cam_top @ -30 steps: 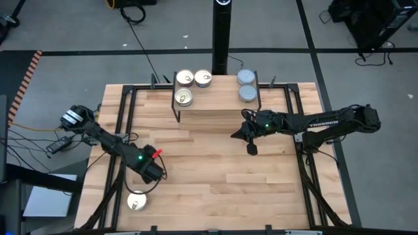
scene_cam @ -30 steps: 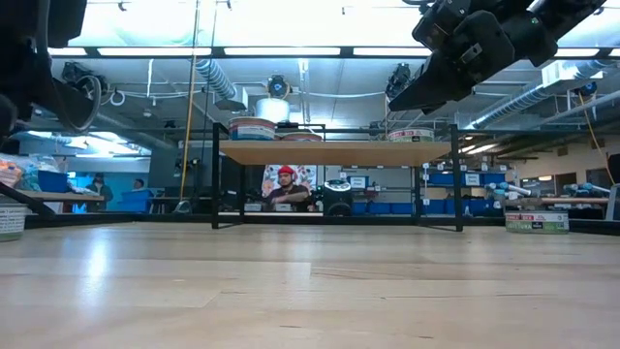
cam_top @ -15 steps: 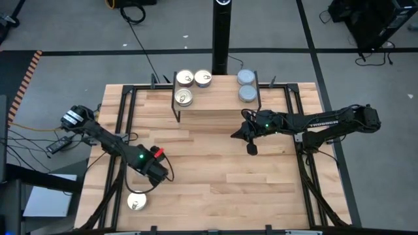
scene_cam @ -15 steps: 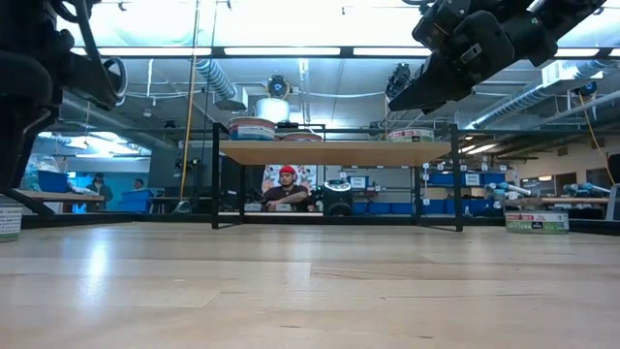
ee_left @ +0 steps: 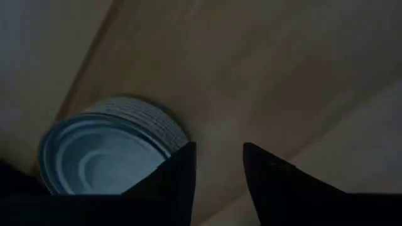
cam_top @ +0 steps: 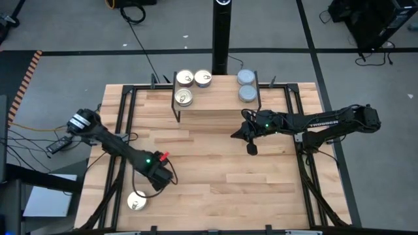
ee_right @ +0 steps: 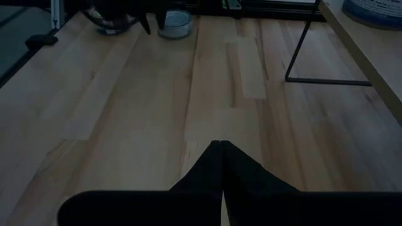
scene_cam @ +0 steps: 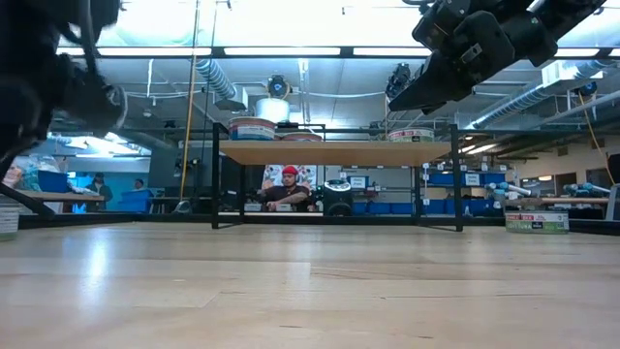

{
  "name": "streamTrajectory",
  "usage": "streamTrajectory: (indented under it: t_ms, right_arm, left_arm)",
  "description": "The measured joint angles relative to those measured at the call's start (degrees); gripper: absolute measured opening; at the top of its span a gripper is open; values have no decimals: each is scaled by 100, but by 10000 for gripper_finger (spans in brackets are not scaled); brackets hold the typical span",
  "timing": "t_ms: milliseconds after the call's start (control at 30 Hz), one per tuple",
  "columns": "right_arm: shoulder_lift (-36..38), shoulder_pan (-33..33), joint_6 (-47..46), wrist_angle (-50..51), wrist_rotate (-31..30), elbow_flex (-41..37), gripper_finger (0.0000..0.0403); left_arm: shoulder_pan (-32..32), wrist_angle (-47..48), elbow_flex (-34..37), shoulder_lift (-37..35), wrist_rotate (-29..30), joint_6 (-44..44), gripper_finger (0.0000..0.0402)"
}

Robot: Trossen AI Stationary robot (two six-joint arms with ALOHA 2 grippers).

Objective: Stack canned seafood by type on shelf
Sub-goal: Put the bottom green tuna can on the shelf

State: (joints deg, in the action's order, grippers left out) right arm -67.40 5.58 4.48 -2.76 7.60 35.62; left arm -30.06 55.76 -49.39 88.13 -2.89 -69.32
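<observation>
The shelf stands at the table's far middle. On its left part lie three gold-lidded tins and on its right part two blue-grey-lidded tins. One more tin, pale-lidded, lies flat on the table near the front left corner. My left gripper points down just right of and beyond it. In the left wrist view another tin, blue-grey-lidded, sits beside the fingers, outside the open gap, which shows bare wood. My right gripper hangs shut over the table's right middle.
A black frame runs around the tabletop and a black post rises behind the shelf. Bare wood lies between the two arms. In the low view a person sits in the room beyond the shelf.
My left gripper has moved toward the table's right and near edges and sunk slightly, still pointing down. The tin by the front left corner has stayed where it was.
</observation>
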Motion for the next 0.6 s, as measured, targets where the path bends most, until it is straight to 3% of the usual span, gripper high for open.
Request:
streamTrajectory:
  t_ms: [267,467,600]
  right_arm:
    - [0,0,-38,19,0,0,9]
    - [0,0,-38,21,0,0,9]
    - [0,0,-40,47,0,0,9]
  left_arm:
    - [-4,249,-324,507,-572,28,130]
    - [-30,1382,-945,506,235,34,130]
    - [-49,1498,-929,506,305,190,130]
